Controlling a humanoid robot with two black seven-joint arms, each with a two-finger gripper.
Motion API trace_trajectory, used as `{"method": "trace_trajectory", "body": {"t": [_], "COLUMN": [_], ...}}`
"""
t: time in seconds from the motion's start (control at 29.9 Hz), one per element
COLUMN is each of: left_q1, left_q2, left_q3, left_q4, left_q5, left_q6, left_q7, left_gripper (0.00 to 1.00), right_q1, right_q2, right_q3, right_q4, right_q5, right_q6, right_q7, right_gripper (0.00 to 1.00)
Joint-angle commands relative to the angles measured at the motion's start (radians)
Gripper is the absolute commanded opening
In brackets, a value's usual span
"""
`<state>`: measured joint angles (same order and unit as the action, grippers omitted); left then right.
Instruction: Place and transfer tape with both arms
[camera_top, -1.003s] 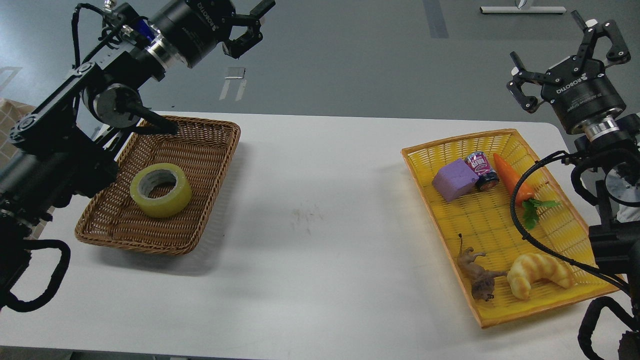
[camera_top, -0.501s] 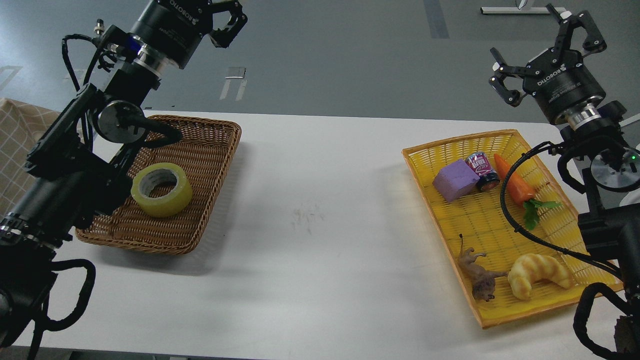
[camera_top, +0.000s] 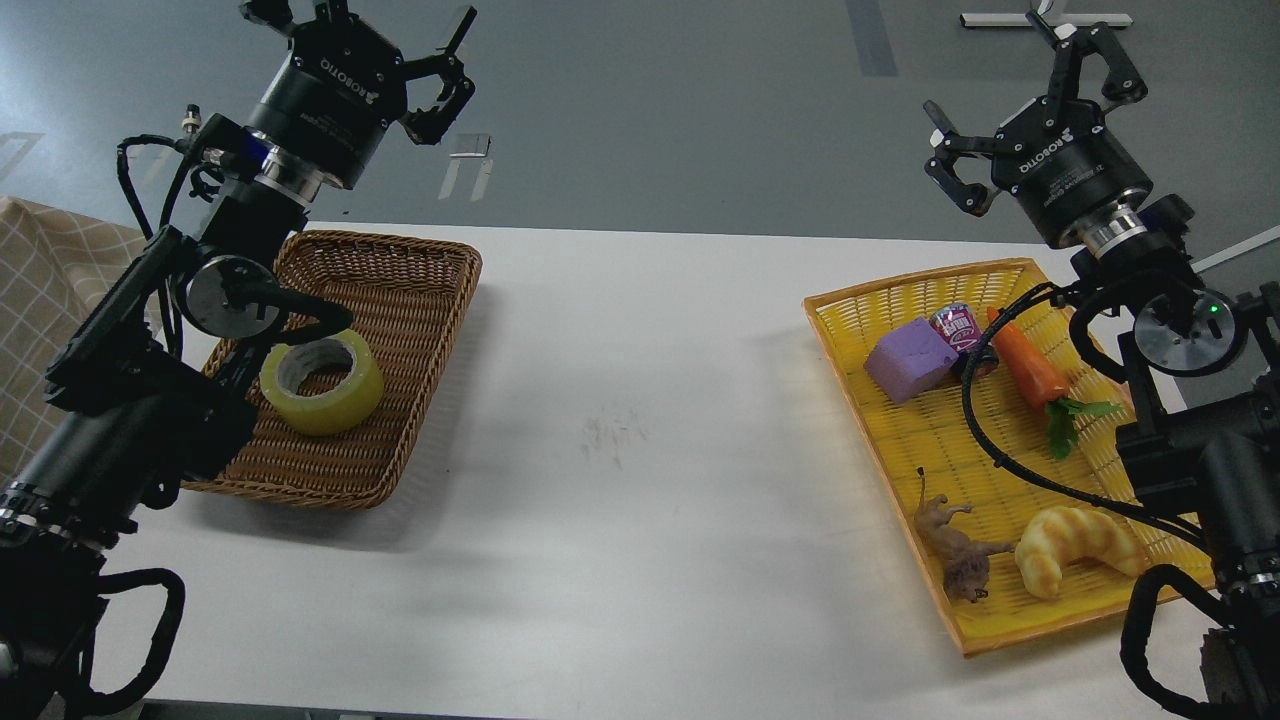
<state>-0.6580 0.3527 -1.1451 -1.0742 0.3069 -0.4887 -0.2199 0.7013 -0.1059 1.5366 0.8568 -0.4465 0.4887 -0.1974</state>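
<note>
The tape (camera_top: 322, 382), a translucent yellow roll with a grey-white core, lies flat in the brown wicker basket (camera_top: 410, 250) at the table's left. My left gripper (camera_top: 368, 35) is open and empty, raised high above the basket's far edge and well clear of the tape; my left arm's lower links cover the basket's left side. My right gripper (camera_top: 1005, 85) is open and empty, raised above the far end of the yellow tray (camera_top: 900, 283) at the right.
The yellow tray holds a purple block (camera_top: 908, 358), a small can (camera_top: 960, 328), a toy carrot (camera_top: 1025, 365), a toy lion (camera_top: 955, 550) and a croissant toy (camera_top: 1075, 545). The white table (camera_top: 640, 450) lies between basket and tray. A checked cloth (camera_top: 50, 270) shows at far left.
My left gripper has swung left and turned more upright, staying open. My right gripper has moved left. The tape has not moved.
</note>
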Motion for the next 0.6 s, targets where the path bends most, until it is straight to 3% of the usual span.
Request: {"method": "trace_trajectory", "body": {"t": [0.0, 0.57], "left_q1": [0.006, 0.041], "left_q2": [-0.001, -0.026], "left_q3": [-0.004, -0.007], "left_q4": [0.0, 0.014], "left_q5": [0.0, -0.002], "left_q6": [0.0, 0.0], "left_q7": [-0.001, 0.001], "left_gripper": [0.98, 0.98], "right_q1": [0.006, 0.009], "right_q2": [-0.005, 0.025], "right_q3": [-0.041, -0.049], "right_q4": [-0.004, 0.004], "right_q5": [-0.001, 0.002], "right_q6": [0.0, 0.0], "right_q7": [0.0, 0.001], "right_gripper": [1.0, 1.0]}}
